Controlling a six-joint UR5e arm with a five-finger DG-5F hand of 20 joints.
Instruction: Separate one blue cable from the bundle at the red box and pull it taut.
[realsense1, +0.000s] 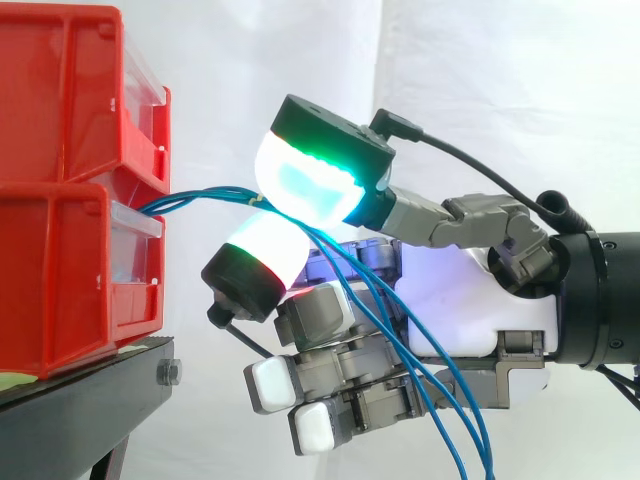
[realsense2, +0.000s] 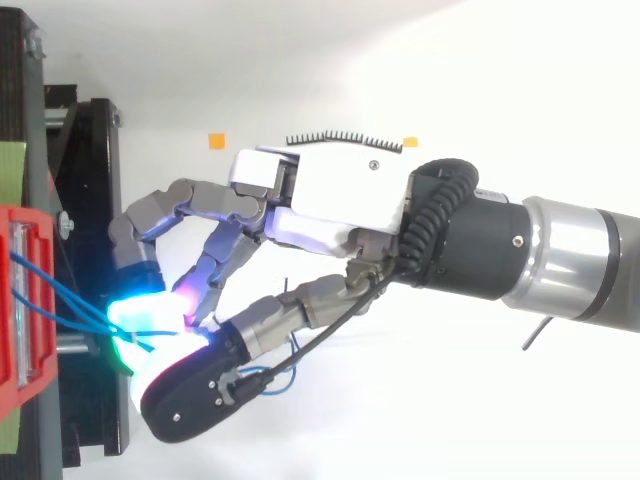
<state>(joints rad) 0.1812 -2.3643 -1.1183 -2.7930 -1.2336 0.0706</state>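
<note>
Hand pinches thin blue cables between rounded glowing pads beside red bins.

The hand wears a white plastic shell over its palm and back, with a small dark screw set in the back plate and a black comb-like ridge along one edge. Its fingers are blocky grey metal links. The thick fingertip pads are white domes in black caps: one glows green and cyan, one white tinged pink, the smaller ones plain white. To the right, the arm is a black cylinder joined to brushed silver tube.
</note>
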